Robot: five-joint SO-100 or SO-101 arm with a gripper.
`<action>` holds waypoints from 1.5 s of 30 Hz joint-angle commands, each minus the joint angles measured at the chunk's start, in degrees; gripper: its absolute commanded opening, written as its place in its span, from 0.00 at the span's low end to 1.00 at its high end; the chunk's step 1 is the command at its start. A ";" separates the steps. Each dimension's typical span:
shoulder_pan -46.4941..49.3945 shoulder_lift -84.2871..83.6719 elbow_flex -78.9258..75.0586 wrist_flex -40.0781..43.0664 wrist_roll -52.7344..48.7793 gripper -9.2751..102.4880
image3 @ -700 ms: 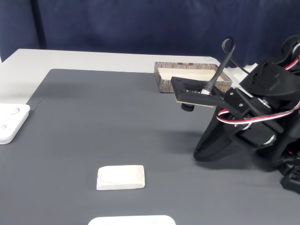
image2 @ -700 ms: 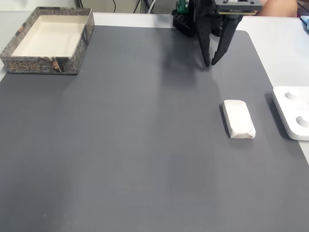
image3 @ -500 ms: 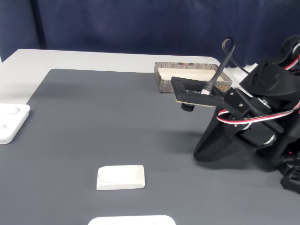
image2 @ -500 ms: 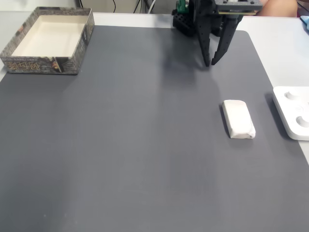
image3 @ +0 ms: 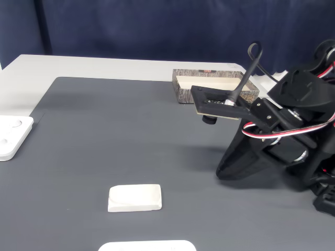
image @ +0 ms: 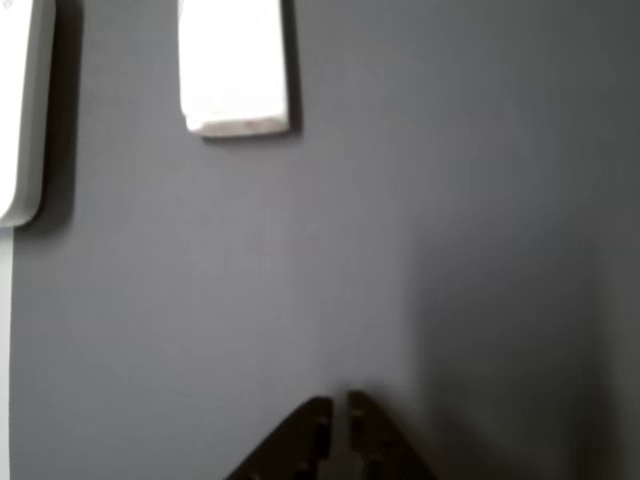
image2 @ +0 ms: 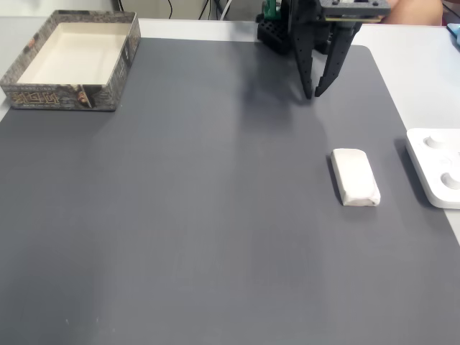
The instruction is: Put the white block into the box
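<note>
White block looks soft and light, probably squashy; pinch across its narrow sides. Tool hangs shut, holding nothing.

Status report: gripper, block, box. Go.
Gripper shut, empty, hovering short of the white block. Block flat on the grey mat, untouched. Box empty at far corner. Path clear.

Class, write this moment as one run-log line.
phase: before pickup | black two-finger gripper: shut, empty | small oblong white block: on grey mat, untouched | open beige-lined box: empty
</note>
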 commanded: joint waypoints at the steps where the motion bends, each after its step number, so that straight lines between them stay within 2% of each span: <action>1: 0.79 1.93 1.14 0.09 -0.35 0.07; 34: 2.64 1.93 1.14 0.09 -0.35 0.07; 38: 0.70 1.67 1.14 -0.18 -2.37 0.07; 41: -0.62 -0.79 0.44 -4.75 -4.04 0.07; 45: -2.46 -13.01 -4.75 -13.97 -0.88 0.07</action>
